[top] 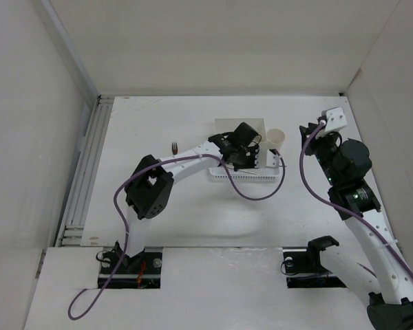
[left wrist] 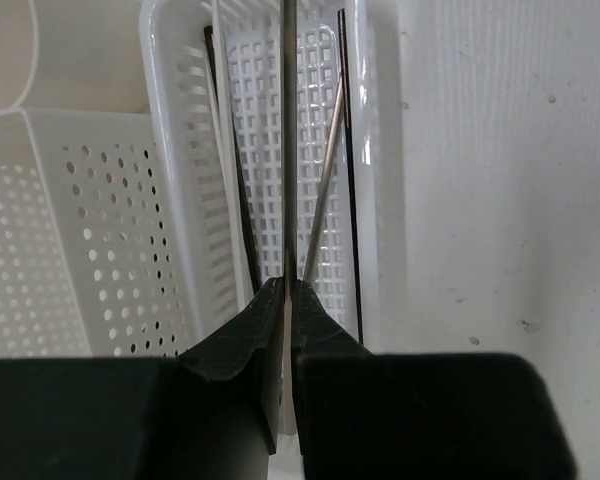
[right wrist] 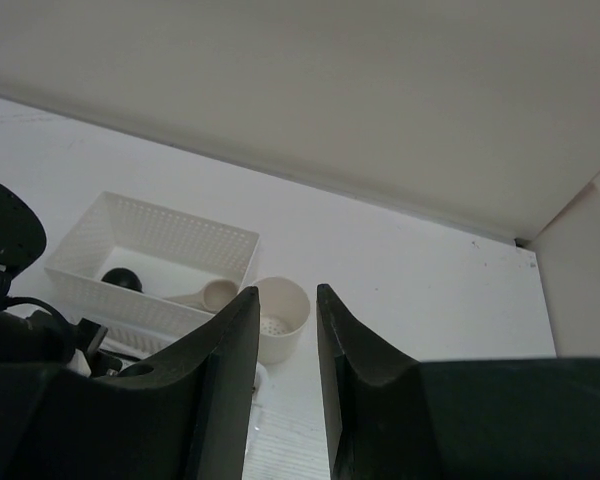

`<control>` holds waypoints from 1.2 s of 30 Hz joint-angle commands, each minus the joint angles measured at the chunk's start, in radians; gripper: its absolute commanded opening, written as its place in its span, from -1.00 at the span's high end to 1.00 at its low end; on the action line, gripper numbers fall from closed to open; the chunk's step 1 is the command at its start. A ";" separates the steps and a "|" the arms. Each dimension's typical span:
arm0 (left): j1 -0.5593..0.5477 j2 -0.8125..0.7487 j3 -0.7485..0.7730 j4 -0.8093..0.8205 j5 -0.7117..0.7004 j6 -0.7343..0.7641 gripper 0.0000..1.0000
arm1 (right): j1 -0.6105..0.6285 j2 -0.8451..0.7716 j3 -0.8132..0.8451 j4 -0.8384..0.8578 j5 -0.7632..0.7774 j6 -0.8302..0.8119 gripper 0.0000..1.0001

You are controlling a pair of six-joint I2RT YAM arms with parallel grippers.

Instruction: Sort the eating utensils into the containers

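You see a white basket [left wrist: 262, 150] with a grid of square slots, a white box [left wrist: 90, 240] dotted with round holes, black and silvery chopsticks [left wrist: 289, 150] — plus a cream cup [right wrist: 280, 318], cream spoon [right wrist: 212, 294], purple cables [top: 255, 198]

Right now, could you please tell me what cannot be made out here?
- Top view: basket contents, hidden under the left arm.
- Top view: small dark item, too small to identify.
- Left wrist view: far end of the held chopstick, cut off by the top edge.
- Right wrist view: dark round object in the box, too indistinct to name.
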 commanded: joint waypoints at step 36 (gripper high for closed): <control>0.027 0.185 0.226 0.021 0.121 -0.041 0.25 | -0.005 0.009 0.064 0.019 -0.008 -0.077 0.18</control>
